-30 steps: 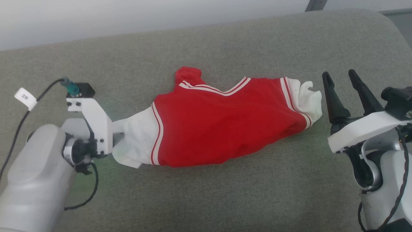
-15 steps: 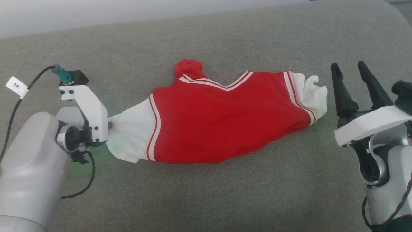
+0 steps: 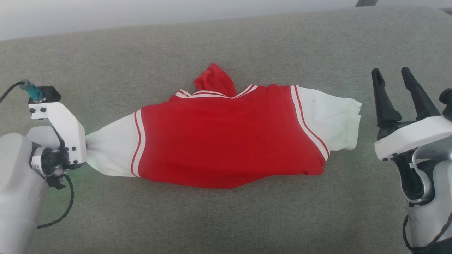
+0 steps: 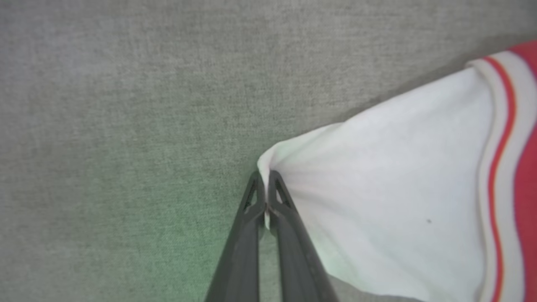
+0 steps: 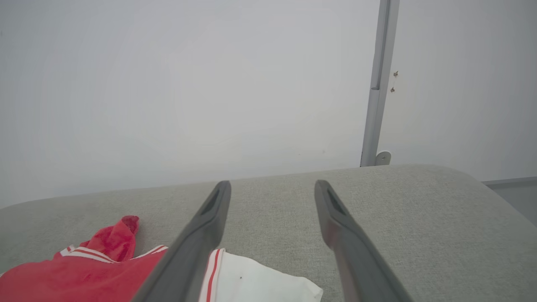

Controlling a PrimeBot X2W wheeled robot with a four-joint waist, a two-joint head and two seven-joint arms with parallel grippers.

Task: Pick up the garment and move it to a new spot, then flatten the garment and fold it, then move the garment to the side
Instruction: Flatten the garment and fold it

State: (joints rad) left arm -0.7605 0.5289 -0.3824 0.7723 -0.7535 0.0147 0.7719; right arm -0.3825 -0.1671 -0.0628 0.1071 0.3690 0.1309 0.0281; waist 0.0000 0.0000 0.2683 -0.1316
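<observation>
The garment [image 3: 226,148], a red jersey with white sleeves and red-and-white striped trim, lies stretched sideways across the grey cushioned surface [image 3: 226,218], plain red side up. A red flap stands up at its collar. My left gripper [image 3: 86,146] is shut on the tip of the left white sleeve [image 4: 377,201], which is pulled taut into a point; the left wrist view shows the pinch at the left gripper [image 4: 264,176]. My right gripper [image 3: 392,76] is open and held level, just right of the other white sleeve [image 3: 332,120], not touching it. The right wrist view has the right gripper [image 5: 272,188] above that sleeve [image 5: 260,285].
The grey surface [image 5: 398,201] ends at a pale wall [image 5: 188,84] behind, with a grey vertical post [image 5: 377,84] at the back right. The surface's rounded right end [image 5: 482,197] drops off beside my right arm. A black cable [image 3: 67,208] loops off my left wrist.
My left gripper shut on the sleeve tip and pulled it leftward, drawing the garment out flatter and wider. The right gripper stayed open beside the other sleeve. The head camera shifted slightly.
</observation>
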